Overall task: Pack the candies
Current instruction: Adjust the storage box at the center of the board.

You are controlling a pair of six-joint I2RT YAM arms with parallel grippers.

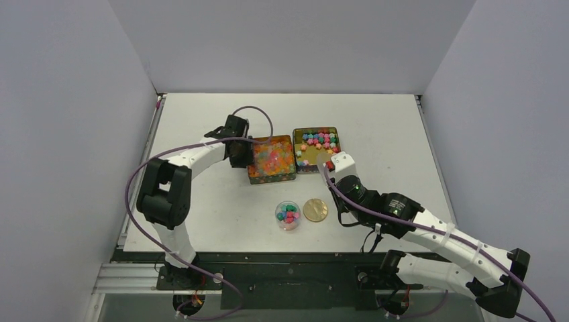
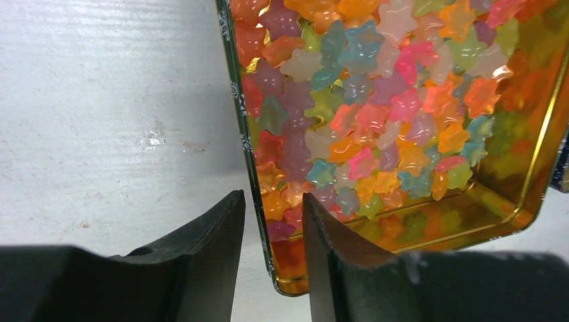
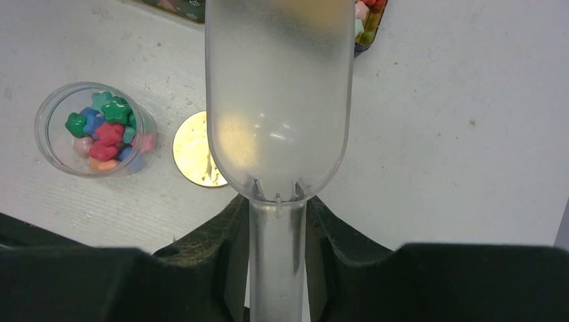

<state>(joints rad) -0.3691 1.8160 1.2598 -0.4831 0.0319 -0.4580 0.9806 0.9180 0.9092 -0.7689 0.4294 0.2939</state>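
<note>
Glossy translucent candies (image 2: 362,121) fill the left gold tin (image 1: 272,179). My left gripper (image 2: 274,208) straddles that tin's near-left wall (image 2: 251,161), one finger outside and one inside among the sweets; the jaws stand narrowly apart with gaps on both sides of the wall. Opaque candies (image 1: 319,141) lie in the right tin (image 1: 316,129). My right gripper (image 3: 277,215) is shut on the handle of a clear plastic scoop (image 3: 278,100), whose frosted bowl looks empty and hangs at the right tin's near edge. Several opaque candies (image 3: 107,131) sit in the small clear jar (image 3: 41,121).
The flat gold lid (image 3: 194,151) lies on the table just right of the jar (image 1: 288,215), in front of the two tins. Grey walls enclose the white table on three sides. The right arm (image 1: 402,211) stretches over the table's near right part.
</note>
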